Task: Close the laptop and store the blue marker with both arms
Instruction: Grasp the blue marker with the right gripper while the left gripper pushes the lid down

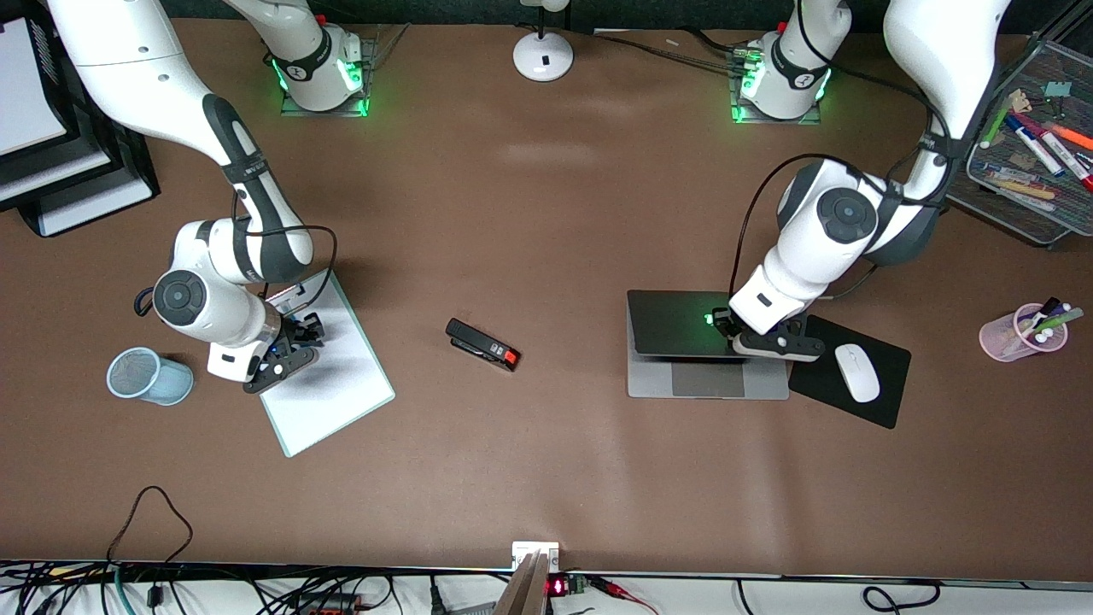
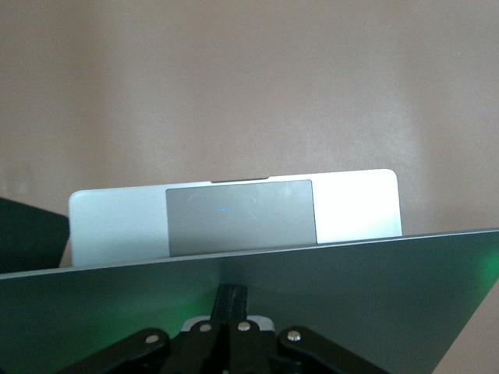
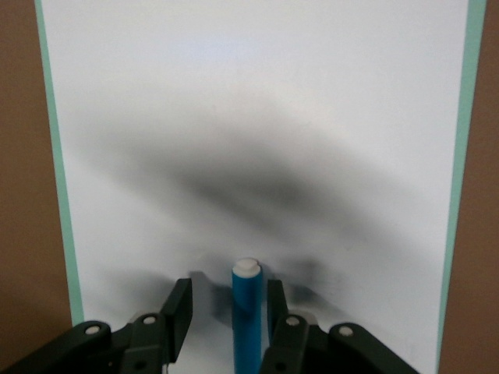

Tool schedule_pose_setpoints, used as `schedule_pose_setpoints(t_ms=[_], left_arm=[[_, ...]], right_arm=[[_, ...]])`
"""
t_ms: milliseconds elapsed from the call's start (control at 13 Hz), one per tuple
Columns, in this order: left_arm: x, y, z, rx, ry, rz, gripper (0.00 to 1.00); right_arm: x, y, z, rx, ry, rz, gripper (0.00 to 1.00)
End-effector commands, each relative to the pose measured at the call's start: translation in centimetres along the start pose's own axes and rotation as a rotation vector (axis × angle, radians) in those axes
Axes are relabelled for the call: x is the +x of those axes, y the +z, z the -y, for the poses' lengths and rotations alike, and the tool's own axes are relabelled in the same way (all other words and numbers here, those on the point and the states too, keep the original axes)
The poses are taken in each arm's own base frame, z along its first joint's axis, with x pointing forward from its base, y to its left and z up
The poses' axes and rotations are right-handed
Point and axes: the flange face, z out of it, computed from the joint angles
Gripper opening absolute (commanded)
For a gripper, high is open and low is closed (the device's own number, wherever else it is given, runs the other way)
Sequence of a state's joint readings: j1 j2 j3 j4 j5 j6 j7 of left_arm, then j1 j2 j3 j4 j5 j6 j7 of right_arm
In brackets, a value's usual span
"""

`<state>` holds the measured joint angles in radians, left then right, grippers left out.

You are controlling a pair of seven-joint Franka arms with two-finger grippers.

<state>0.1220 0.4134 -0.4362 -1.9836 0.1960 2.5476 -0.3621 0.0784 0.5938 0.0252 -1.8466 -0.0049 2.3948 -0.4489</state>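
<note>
The silver-grey laptop [image 1: 709, 383] lies toward the left arm's end of the table. Its dark lid [image 1: 675, 325] is tilted low over the base, so only the trackpad [image 2: 240, 214] and palm rest show. My left gripper [image 1: 727, 326] is shut, fingertips [image 2: 232, 290] pressed against the lid's outer face [image 2: 359, 300]. The blue marker [image 3: 246, 312], white end outward, lies on a green-edged whiteboard [image 1: 337, 389] toward the right arm's end. My right gripper [image 1: 286, 354] is low over the board and open, straddling the marker [image 3: 228, 292]. One finger [image 3: 274, 305] is close beside it; the other [image 3: 178, 310] stands apart.
A blue mesh cup [image 1: 147, 376] stands upright beside the whiteboard. A black stapler [image 1: 482, 343] sits mid-table. A white mouse [image 1: 856, 372] rests on a black pad [image 1: 888, 397] beside the laptop. There are also a pink marker cup [image 1: 1023, 333], a mesh tray [image 1: 1029, 205] and a lamp base [image 1: 543, 55].
</note>
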Motion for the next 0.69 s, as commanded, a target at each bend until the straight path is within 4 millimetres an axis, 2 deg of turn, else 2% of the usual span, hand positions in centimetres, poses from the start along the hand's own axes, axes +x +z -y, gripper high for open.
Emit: schedule_pose_setpoints(t_ms=[0,617], left_arm=[[0.9,1.3,0.4,-0.007,0.011,-0.021,0.00],[2.6,4.4,0.5,-0.034,0.008,-0.023,0.00]], right_arm=[[0.2,-0.1,-0.3,-0.002,-0.041,-0.012,0.45],[0.1,0.7,-0.3,0.001,-0.081,-0.005,0.41]])
